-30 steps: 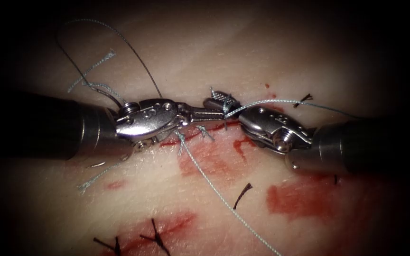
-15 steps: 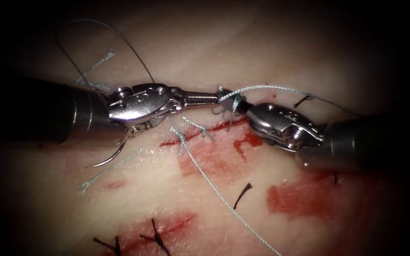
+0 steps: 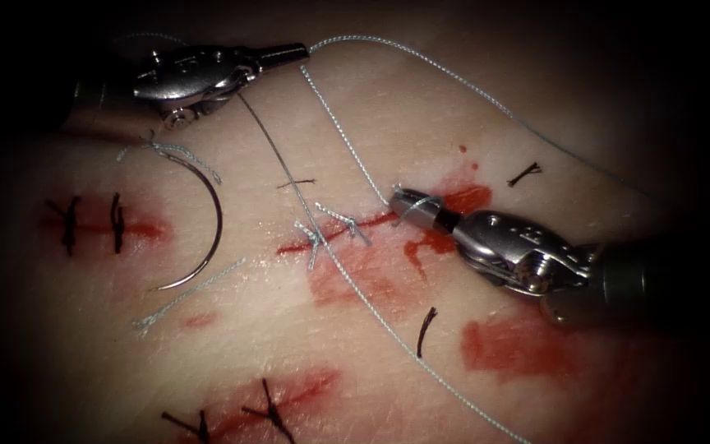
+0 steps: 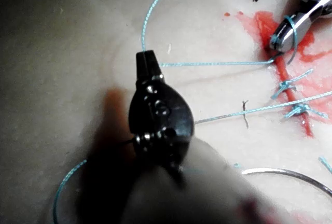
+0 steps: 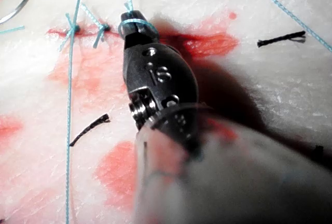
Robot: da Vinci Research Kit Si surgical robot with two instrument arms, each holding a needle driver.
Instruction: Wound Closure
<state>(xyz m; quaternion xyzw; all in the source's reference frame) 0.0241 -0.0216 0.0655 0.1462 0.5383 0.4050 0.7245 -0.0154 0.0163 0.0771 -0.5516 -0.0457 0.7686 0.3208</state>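
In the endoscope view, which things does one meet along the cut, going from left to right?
Dark stitches → curved needle, lying free on the tissue → pale knots on the cut → right claw, wrapped with thread.

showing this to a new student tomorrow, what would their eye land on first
Probably the curved needle, lying free on the tissue left of the cut. Next, the right end effector at the cut with pale thread looped around its tip, the strand running up to the left end effector, shut on it.
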